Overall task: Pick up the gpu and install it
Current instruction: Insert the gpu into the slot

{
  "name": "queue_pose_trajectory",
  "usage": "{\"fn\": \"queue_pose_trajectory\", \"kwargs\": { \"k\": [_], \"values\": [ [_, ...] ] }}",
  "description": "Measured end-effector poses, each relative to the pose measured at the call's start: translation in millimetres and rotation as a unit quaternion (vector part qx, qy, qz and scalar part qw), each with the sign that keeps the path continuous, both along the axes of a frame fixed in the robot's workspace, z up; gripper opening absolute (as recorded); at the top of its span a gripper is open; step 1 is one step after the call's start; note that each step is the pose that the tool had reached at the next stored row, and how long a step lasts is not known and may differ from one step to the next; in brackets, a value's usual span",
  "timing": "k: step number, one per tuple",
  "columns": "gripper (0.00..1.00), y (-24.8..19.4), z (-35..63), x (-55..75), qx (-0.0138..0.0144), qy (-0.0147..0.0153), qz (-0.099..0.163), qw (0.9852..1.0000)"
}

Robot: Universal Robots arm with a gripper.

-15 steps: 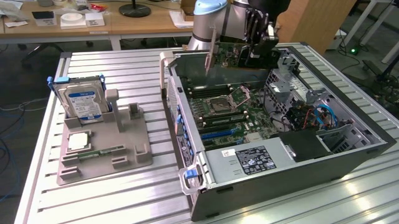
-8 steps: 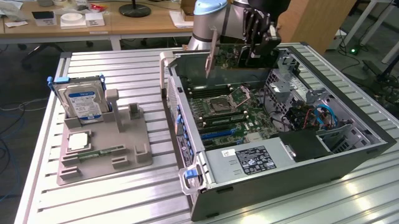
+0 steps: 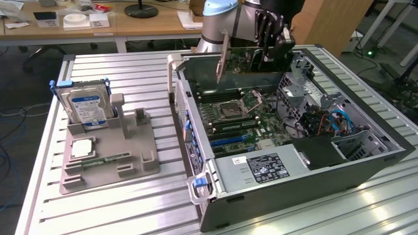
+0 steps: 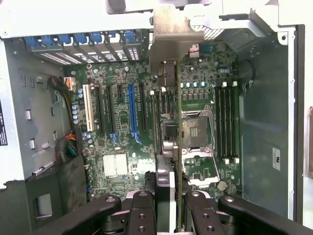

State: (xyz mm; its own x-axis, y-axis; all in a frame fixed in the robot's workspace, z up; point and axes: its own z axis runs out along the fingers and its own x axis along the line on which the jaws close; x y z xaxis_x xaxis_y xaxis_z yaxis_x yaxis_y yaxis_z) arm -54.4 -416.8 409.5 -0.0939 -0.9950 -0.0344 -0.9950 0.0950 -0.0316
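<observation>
Arm: the robot arm (image 3: 225,19) reaches in from the far side of the bench (image 3: 130,205), over the open computer case (image 3: 287,147).
Jaws: the gripper (image 3: 269,49) has its jaws closed tight on the top edge of the gpu (image 3: 245,63). In the wrist view the two black fingers (image 4: 142,215) press on the card from both sides.
Gpu: it is up in the air, held on its edge, over the far end of the open case. The green board side faces the exterior view. Its end bracket (image 3: 222,58) points down at the exterior view's left end of the card. In the wrist view the card (image 4: 168,142) is seen edge-on, hanging above the board inside the case.
Motherboard: the green board (image 3: 242,122) lies flat in the case. The long blue slot (image 4: 132,115) is just beside the card's edge in the wrist view. The card touches no slot.
Grey tray: it (image 3: 107,152) sits on the bench at the exterior view's left, well apart from the case.
Hard drive: the silver drive with a blue label (image 3: 88,107) stands upright in the tray.
</observation>
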Motion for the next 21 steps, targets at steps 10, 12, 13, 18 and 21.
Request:
{"fn": "queue_pose_trajectory", "kwargs": {
  "k": [10,12,13,18,21],
  "values": [
    [0.28,-0.4,-4.1,0.0,-0.0001,-0.0002,0.020,0.9998],
    [0.28,-1.1,-7.4,0.1,-0.0001,0.0006,0.021,0.9998],
    [0.28,-2.6,-9.2,0.1,-0.0001,0.0012,0.022,0.9998],
    [0.28,-7.5,-17.0,0.0,0.0005,0.0036,0.023,0.9997],
    [0.28,-7.6,-22.1,-0.1,0.0004,0.0050,0.023,0.9997]
  ]
}}
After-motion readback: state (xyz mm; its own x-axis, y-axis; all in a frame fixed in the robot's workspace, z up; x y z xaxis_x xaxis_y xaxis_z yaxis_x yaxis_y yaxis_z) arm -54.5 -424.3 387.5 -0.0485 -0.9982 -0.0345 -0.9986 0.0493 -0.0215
